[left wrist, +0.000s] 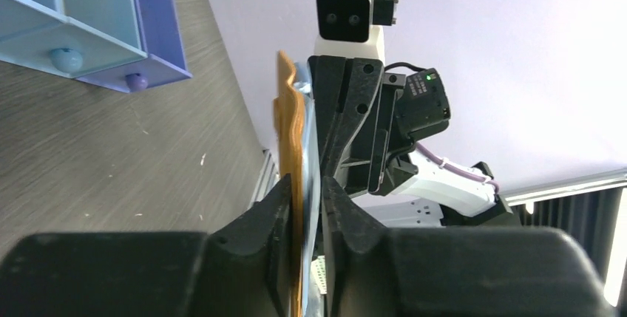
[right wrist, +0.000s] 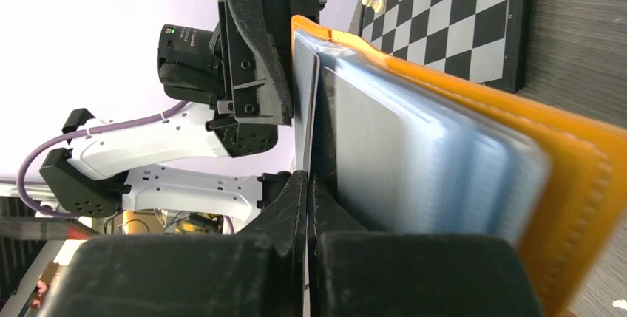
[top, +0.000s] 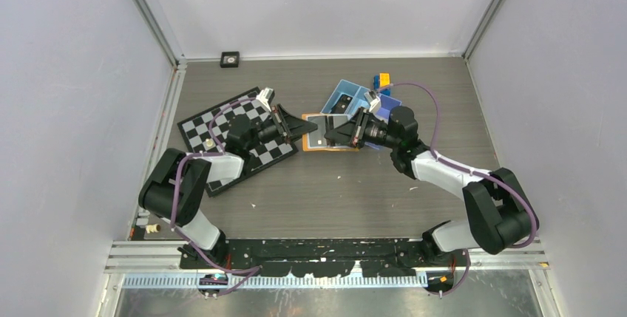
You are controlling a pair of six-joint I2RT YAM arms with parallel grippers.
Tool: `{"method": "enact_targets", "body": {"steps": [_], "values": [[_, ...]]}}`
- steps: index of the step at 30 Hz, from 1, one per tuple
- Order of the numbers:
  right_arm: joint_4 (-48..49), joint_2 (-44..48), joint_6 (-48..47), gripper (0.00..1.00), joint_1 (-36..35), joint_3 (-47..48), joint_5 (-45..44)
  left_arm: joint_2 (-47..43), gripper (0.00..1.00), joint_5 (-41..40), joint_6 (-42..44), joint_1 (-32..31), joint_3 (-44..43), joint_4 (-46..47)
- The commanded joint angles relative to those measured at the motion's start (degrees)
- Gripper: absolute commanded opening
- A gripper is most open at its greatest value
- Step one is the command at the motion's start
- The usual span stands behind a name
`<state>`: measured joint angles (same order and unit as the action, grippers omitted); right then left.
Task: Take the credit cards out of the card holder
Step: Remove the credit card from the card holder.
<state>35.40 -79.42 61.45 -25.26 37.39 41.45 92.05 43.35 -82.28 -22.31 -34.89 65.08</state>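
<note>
The card holder (right wrist: 444, 162) is judged to be light and limp. Its orange cover is soft and bends in a wave where it is gripped, and the greyish clear sleeves inside look smooth and likely slippery, so they may fan apart or slide. Any card inside would be thin and stiff and is best taken by an exposed edge and drawn straight along its sleeve. The cover itself is best held at the opposite edge, through its full thickness. The holder is seen open, just beside the blue tray (left wrist: 155, 21) on the side facing the left arm, and is spanned between the two arms. It is lifted clear of the table. The left gripper (left wrist: 305, 188) is pinched over one edge of the holder, with the orange cover against one finger and the sleeves against the other. The right gripper (right wrist: 307, 191) is pressed together on a single thin leaf at the far edge, nearer the tray. Whether that leaf is a card or an empty sleeve cannot be told.
</note>
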Motion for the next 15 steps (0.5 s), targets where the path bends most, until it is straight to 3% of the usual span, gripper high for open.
{"method": "enact_targets", "body": {"steps": [1, 7, 15], "values": [[7.5, 0.5, 2.8, 0.01, -0.2, -0.4, 1.2, -0.3, 0.26, 2.2, -1.1, -0.8, -0.2, 6.4], [7.3, 0.5, 4.5, 0.0, 3.0, -1.9, -0.2, -0.5, 0.28, 1.5, -1.7, 0.1, 0.8, 7.7], [9.7, -0.8, 7.0, 0.01, 5.3, -3.0, -0.1, -0.5, 0.01, 1.3, -2.3, 1.2, 1.5, 9.0]]}}
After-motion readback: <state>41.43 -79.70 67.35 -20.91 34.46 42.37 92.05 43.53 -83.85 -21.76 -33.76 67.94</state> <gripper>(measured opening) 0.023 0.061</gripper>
